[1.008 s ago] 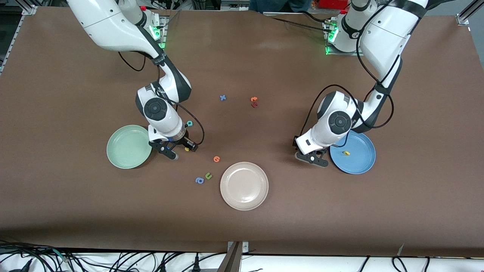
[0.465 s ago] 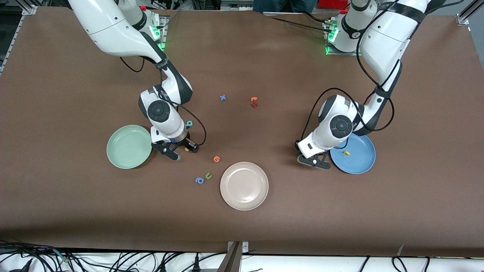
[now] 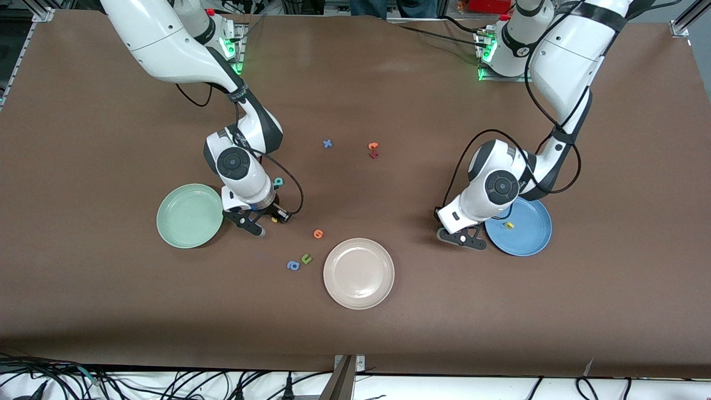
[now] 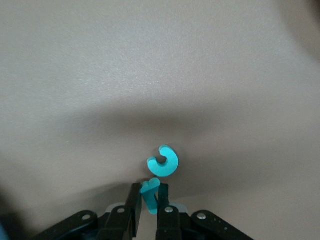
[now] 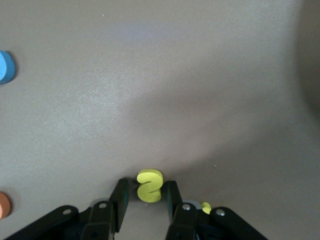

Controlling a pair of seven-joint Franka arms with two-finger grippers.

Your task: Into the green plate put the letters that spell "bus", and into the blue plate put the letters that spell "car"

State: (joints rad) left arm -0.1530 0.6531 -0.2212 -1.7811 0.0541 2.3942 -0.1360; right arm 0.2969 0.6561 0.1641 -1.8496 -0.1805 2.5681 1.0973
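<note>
In the left wrist view, my left gripper (image 4: 148, 187) is shut on a small teal "r" (image 4: 151, 194) held edge-on. A teal "c" (image 4: 163, 161) lies on the table just past the fingertips. In the front view this gripper (image 3: 462, 238) is low beside the blue plate (image 3: 533, 241), which holds a yellow "a" (image 3: 507, 225). My right gripper (image 5: 146, 189) stands open astride the yellow "s" (image 5: 150, 184), with a gap at one finger. It (image 3: 264, 221) is beside the empty green plate (image 3: 183, 219). A yellow letter (image 3: 274, 219) and a teal "b" (image 3: 278, 181) lie close by.
A beige plate (image 3: 358, 273) sits nearer the front camera, mid-table. An orange round letter (image 3: 318, 234), a green "u" (image 3: 306, 258) and a blue "a" (image 3: 293, 265) lie between it and the right gripper. A blue "x" (image 3: 328, 144) and orange and dark red letters (image 3: 373, 150) lie farther back.
The left gripper's fingers have closed on the teal "r". The right gripper's fingers have narrowed around the yellow "s". Both hands shifted only slightly.
</note>
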